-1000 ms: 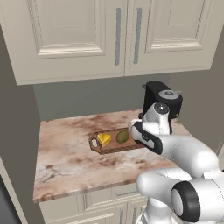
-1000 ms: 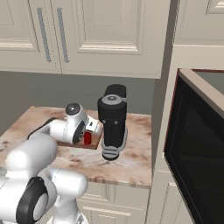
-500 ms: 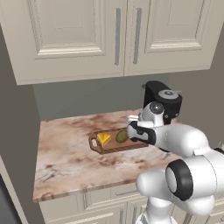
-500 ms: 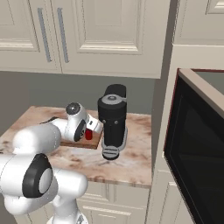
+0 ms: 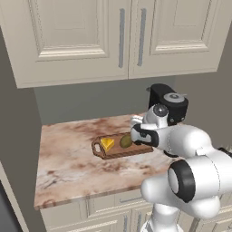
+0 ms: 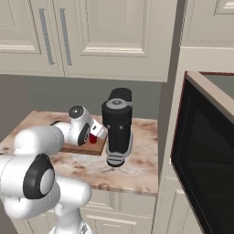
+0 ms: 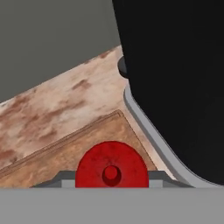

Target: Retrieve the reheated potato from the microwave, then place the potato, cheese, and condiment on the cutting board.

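A marbled counter (image 5: 68, 154) held a wooden board (image 5: 115, 152) with a black coffee machine (image 6: 118, 125) standing just beside its end. On the board lay the yellow cheese (image 5: 107, 144) near the handle end, and the potato (image 5: 125, 141) just beside it, toward the coffee machine. The gripper (image 7: 111, 177) was clenched on the red bottle (image 7: 111, 167), seen from above in the hand view as a round red cap between the finger tips, over the board's corner nearest the coffee machine. From the right, the bottle (image 6: 93, 138) peeked out between the hand and the machine. The microwave (image 6: 203, 155) stood well apart, beyond the coffee machine. The last step, placing the condiment, seemed in hand. Whether the bottle already rested on the board could not be told. The next move likely called for lowering it upright onto bare wood, then releasing without bumping the machine.
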